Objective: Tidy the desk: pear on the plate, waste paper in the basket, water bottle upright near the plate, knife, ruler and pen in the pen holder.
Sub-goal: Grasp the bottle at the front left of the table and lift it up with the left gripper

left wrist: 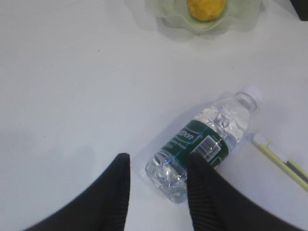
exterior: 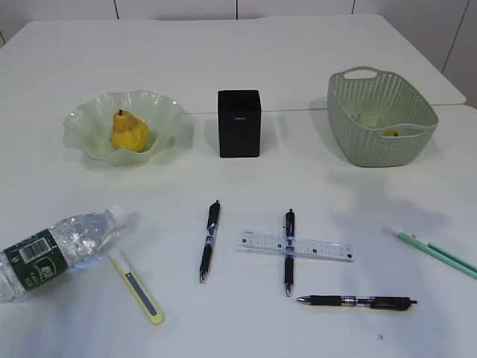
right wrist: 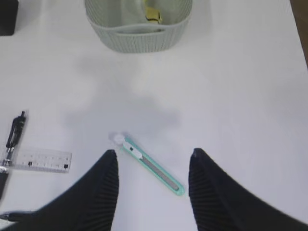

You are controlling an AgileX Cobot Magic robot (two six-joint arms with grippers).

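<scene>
Yellow pear (exterior: pixel 129 133) on frilled glass plate (exterior: pixel 89 127): done. Clear plastic bottle (exterior: pixel 56 250) lying flat; pens, ruler, knives loose. Both pincers apart, empty.

Exterior: I look down at a slant across the bench (exterior: pixel 246 67) | wrists: close, downward | shared: bottle (left wrist: pixel 204 142), green knife (right wrist: pixel 151 163)

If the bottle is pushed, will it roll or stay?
The bottle lies on its side and is round, so it will probably roll. It looks mostly empty, so likely light and easy to shift. The clear thin plastic may dent when squeezed.
</scene>
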